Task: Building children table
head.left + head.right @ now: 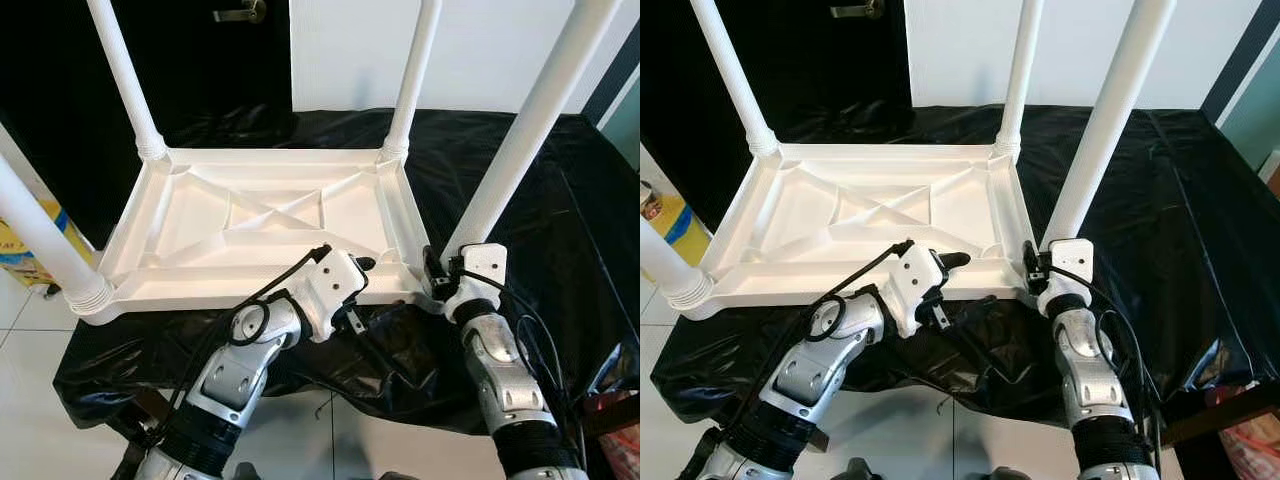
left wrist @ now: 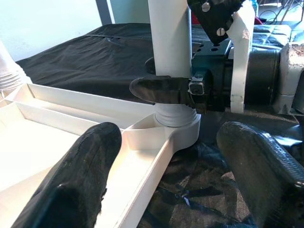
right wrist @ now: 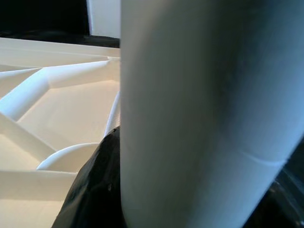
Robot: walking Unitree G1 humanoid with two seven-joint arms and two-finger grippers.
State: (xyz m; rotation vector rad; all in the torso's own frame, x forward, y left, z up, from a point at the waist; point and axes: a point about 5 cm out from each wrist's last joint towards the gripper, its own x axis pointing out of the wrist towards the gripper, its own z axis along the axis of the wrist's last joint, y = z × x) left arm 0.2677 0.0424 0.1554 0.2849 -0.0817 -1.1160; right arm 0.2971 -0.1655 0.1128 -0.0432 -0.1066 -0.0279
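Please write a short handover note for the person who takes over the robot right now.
Right gripper: shut on the near-right leg, at its base by the socket.
Left gripper: open, at the tabletop's near edge beside that corner.
White tabletop lies upside down on black sheeting.
Done: all four legs stand in their corner sockets.
Left: check the held leg is tight, release, turn the table upright.

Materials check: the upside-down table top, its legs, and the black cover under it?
Table top: looks like moulded white plastic, semi-gloss, judging by the cast ribs underneath. Leg held by the right hand: same smooth white plastic, probably a hollow tube, with a ridged, thread-like base. Black cover: thin glossy plastic sheet, going by its wrinkles and sheen.
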